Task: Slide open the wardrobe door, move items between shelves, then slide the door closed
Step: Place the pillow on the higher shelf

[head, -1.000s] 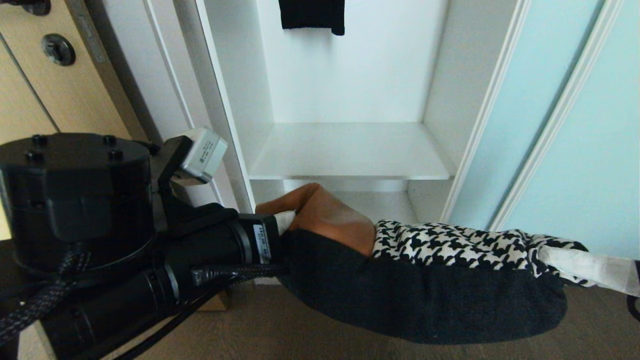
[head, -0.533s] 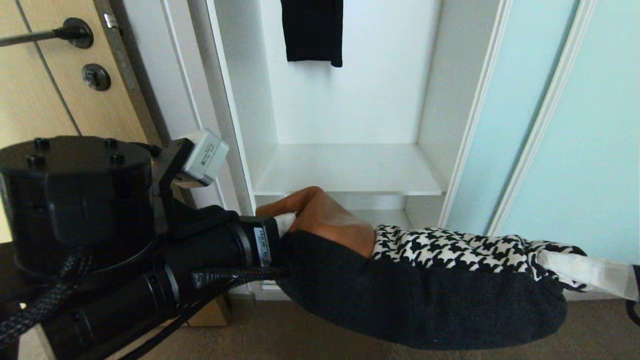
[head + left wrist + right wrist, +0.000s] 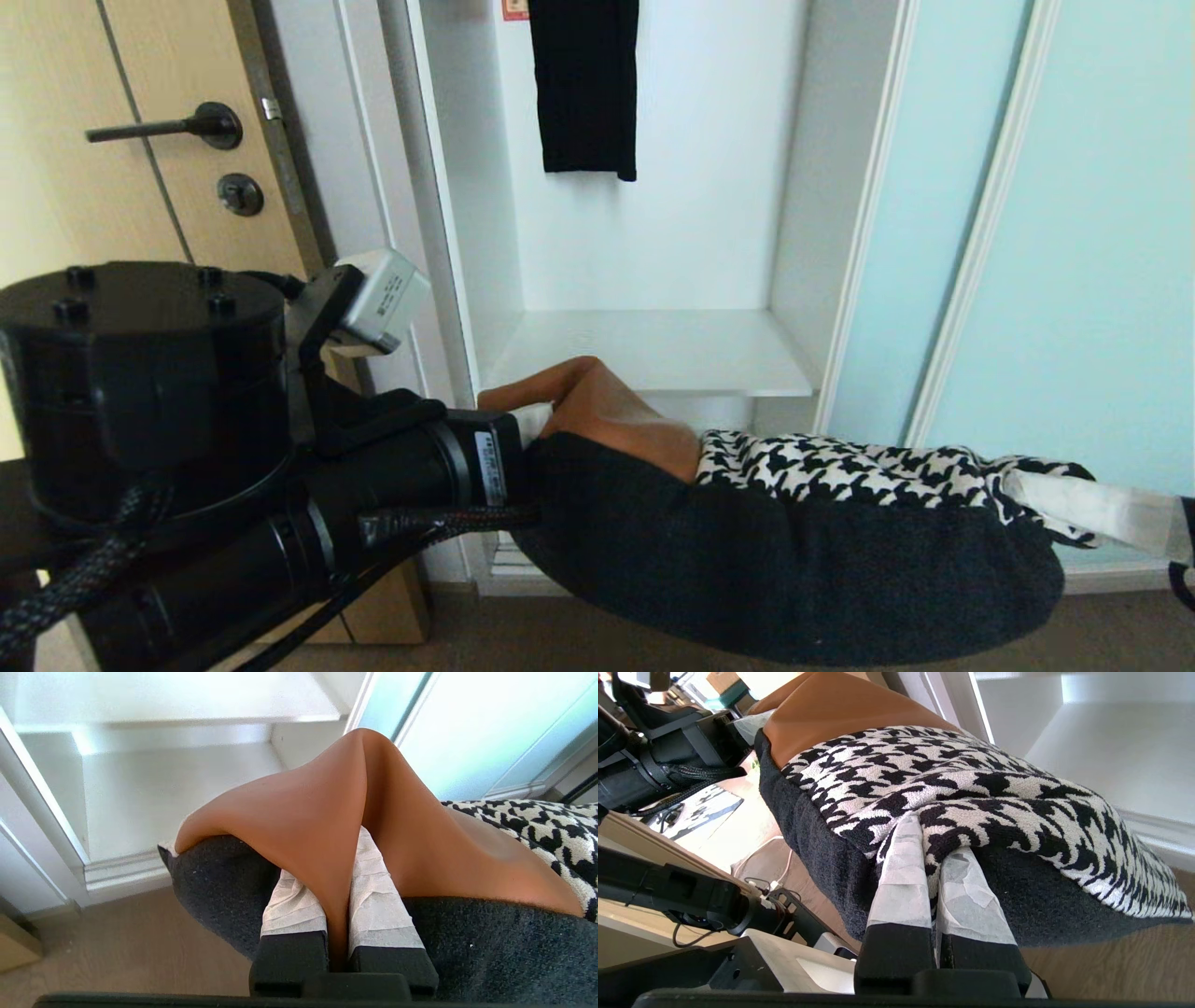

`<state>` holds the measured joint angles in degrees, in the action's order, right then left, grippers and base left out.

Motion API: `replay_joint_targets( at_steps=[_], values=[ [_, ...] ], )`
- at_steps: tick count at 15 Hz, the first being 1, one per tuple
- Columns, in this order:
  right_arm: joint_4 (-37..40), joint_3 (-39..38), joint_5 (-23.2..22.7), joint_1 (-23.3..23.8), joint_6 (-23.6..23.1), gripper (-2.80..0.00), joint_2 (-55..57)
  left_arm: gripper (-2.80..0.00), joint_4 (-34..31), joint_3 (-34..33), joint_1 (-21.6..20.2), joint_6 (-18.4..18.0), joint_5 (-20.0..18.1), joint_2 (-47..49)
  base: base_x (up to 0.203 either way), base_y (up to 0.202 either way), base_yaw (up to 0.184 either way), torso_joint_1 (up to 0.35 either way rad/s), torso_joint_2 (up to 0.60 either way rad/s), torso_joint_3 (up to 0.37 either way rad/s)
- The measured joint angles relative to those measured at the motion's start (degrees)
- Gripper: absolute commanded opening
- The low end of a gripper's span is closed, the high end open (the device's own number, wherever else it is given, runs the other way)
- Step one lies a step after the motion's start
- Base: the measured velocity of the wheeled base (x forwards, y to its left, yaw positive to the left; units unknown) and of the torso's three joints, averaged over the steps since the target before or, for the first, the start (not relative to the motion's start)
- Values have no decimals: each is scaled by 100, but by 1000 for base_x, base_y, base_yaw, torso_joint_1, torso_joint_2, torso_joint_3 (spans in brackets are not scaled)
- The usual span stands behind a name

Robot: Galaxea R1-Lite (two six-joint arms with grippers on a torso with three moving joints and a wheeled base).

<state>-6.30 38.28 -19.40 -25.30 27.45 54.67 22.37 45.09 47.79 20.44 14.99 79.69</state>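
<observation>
The view has tilted upward, so the shelf (image 3: 653,350) sits lower in frame; both claws, left (image 3: 337,905) and right (image 3: 931,858), stay clamped on the pillow (image 3: 794,551), holding it still in front of that shelf.

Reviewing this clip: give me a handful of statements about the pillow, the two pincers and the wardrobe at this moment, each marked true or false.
1. The left pincer pinches the tan corner of the pillow. True.
2. The right pincer is open and clear of the pillow. False: it is shut on the houndstooth edge.
3. The pillow lies on the white shelf. False: it hangs between the two pincers in front of the wardrobe, above the floor.
4. The sliding wardrobe door stands open, showing the interior. True.
5. A dark garment hangs inside the wardrobe. True.
</observation>
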Motion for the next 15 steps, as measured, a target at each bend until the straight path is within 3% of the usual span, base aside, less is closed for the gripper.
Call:
replay_joint_targets(
  at_steps=[8, 15],
  values=[
    [2, 4, 0, 0, -1, -280, -16, -280, 455, -143, -5, -10, 7, 7, 0, 0, 0, 0, 2, 15],
    [13, 199, 9, 0, 5, -280, -90, -280, 452, -201, -7, -99, 20, 11, 0, 0, 0, 0, 0, 0]
  ],
)
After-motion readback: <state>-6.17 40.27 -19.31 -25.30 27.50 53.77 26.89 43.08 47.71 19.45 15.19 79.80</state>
